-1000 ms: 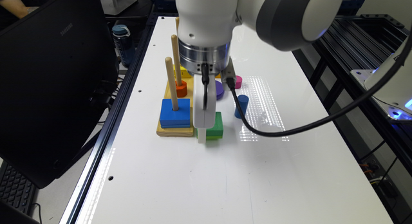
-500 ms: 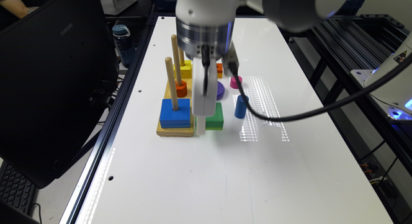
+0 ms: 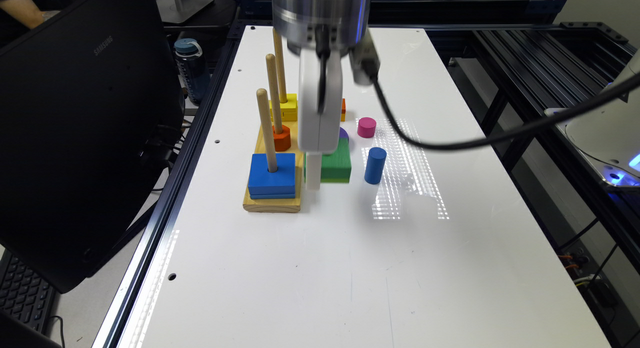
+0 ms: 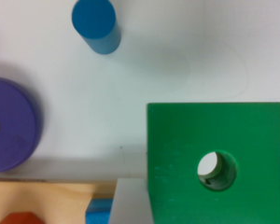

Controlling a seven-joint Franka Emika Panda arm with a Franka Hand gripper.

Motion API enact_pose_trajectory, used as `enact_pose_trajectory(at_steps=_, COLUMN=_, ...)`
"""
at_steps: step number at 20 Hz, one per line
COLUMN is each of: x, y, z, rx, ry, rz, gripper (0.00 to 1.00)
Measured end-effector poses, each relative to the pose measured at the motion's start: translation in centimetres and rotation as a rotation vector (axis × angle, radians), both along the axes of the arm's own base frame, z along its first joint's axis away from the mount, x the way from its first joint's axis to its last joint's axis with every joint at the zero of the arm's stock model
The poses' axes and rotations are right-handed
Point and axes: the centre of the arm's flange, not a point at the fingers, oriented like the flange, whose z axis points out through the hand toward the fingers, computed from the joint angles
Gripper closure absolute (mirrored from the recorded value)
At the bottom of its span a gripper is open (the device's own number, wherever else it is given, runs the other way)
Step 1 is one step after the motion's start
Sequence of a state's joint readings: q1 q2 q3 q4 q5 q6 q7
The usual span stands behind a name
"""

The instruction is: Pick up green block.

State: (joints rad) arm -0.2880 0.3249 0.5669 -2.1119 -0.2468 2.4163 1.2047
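1. The green block [image 4: 217, 161] sits large and close under the wrist camera, its round hole showing pale surface through it; in the exterior view the green block [image 3: 336, 163] hangs at the end of the gripper [image 3: 314, 175], just beside the wooden peg stand [image 3: 272, 204].

2. One pale finger [image 4: 130, 203] lies against the block's edge. The opposite finger cannot be made out, but the jaws are clamped on the block, which has risen with them.

3. Judged from the views, the step in hand is the lift. A straight, slow rise suits it best, since a flat square held by its edges may pivot if jerked.

4. The stand and its blue square block [image 3: 272, 175] lie right alongside on the exterior view's left, so any sideways drift that way risks a knock.

5. A blue cylinder [image 3: 375, 165] stands near on the other side, with a purple ring [image 4: 9, 123] and a pink cylinder [image 3: 366, 127] farther back on the white table [image 3: 350, 278].
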Motion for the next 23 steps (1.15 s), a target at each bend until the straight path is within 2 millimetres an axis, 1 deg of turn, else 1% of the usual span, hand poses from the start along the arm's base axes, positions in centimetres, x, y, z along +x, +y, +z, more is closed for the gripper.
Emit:
enact_pose_trajectory(at_steps=1, x=-0.1, y=-0.1, z=0.6, rx=0.001, ry=0.002, rz=0.0, gripper=1.0)
enact_pose_trajectory(at_steps=5, x=-0.1, y=-0.3, z=0.8, rx=0.004, ry=0.002, rz=0.001, gripper=1.0)
enact_pose_trajectory(at_steps=6, x=0.0, y=-0.3, z=1.4, rx=0.004, ry=-0.003, rz=0.0, gripper=1.0)
enact_pose_trajectory(at_steps=8, x=0.0, y=-0.1, z=3.9, rx=0.003, ry=-0.005, rz=0.0, gripper=1.0)
enact_pose_trajectory(at_steps=9, x=-0.2, y=-0.1, z=4.8, rx=0.003, ry=-0.003, rz=0.0, gripper=1.0)
enact_pose_trajectory(at_steps=11, x=-0.4, y=-0.2, z=5.9, rx=0.004, ry=-0.001, rz=0.0, gripper=1.0)
enact_pose_trajectory(at_steps=15, x=-0.4, y=-0.4, z=5.7, rx=0.008, ry=0.005, rz=0.0, gripper=1.0)
enact_pose_trajectory(at_steps=20, x=-0.4, y=-0.2, z=8.0, rx=0.005, ry=-0.004, rz=-0.002, gripper=1.0)
enact_pose_trajectory(at_steps=23, x=-0.5, y=-0.3, z=8.2, rx=0.006, ry=-0.003, rz=-0.001, gripper=1.0)
